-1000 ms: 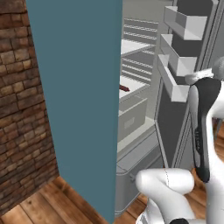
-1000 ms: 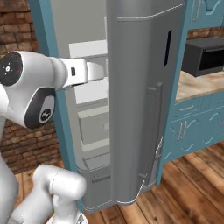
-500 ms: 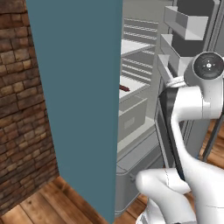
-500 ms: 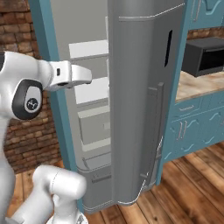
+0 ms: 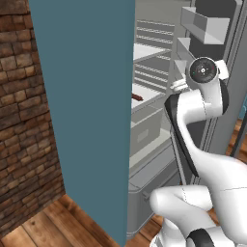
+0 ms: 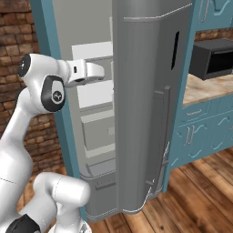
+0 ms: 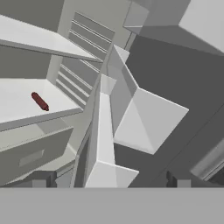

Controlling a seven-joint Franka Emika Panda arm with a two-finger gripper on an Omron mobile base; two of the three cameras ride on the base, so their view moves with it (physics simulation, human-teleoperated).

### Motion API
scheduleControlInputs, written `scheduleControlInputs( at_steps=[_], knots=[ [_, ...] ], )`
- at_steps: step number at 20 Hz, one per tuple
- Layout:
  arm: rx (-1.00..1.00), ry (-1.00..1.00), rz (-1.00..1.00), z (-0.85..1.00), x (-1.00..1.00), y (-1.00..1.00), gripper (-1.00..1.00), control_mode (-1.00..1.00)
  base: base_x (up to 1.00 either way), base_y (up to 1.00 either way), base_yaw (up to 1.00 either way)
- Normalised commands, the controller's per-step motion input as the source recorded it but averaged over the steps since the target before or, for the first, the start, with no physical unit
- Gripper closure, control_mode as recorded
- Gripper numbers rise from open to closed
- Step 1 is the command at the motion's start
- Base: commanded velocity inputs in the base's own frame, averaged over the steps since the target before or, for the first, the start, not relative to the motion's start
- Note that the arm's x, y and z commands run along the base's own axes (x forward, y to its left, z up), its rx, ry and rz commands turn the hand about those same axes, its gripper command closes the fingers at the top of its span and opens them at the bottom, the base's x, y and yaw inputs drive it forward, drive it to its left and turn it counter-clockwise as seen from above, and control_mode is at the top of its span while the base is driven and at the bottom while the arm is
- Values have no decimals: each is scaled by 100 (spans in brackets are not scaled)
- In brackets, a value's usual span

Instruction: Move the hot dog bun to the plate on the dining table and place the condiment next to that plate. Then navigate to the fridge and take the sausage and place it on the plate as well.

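The fridge (image 6: 145, 113) stands open in front of me, its steel door swung to the right. The sausage (image 7: 40, 101), a short dark red-brown cylinder, lies on a white shelf inside the fridge (image 7: 26, 98), up and left of my fingers. In the left base view the sausage (image 5: 137, 97) peeks out past the teal panel's edge. My gripper (image 7: 108, 181) is open, holds nothing, and is well short of the sausage. My hand (image 6: 88, 72) reaches into the opening at shelf height. The hot dog bun, plate, condiment and dining table are out of view.
A tall teal panel (image 5: 87, 111) flanks the fridge on the left, with a brick wall (image 5: 24, 135) beyond it. Door bins (image 7: 140, 113) jut out close ahead of the hand. Pale drawers (image 6: 98, 129) sit below the shelves. Teal cabinets and a microwave (image 6: 214, 57) stand at right.
The arm has folded upward and swung toward the fridge opening, with its wrist now high beside the door bins. The gripper stays open. The base has not moved.
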Motion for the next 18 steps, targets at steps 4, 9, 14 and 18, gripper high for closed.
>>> scheduleControlInputs(
  at_steps=[4,9,14,18],
  knots=[
    [-3,0,-8,-7,76,-3,-100,-100,0,0,0],
    [0,0,-10,-15,83,-14,-100,-100,0,0,0],
    [0,0,-9,-19,78,-36,-100,-100,0,0,0],
    [0,0,-8,-8,56,-64,-100,-100,0,0,0]
  ],
)
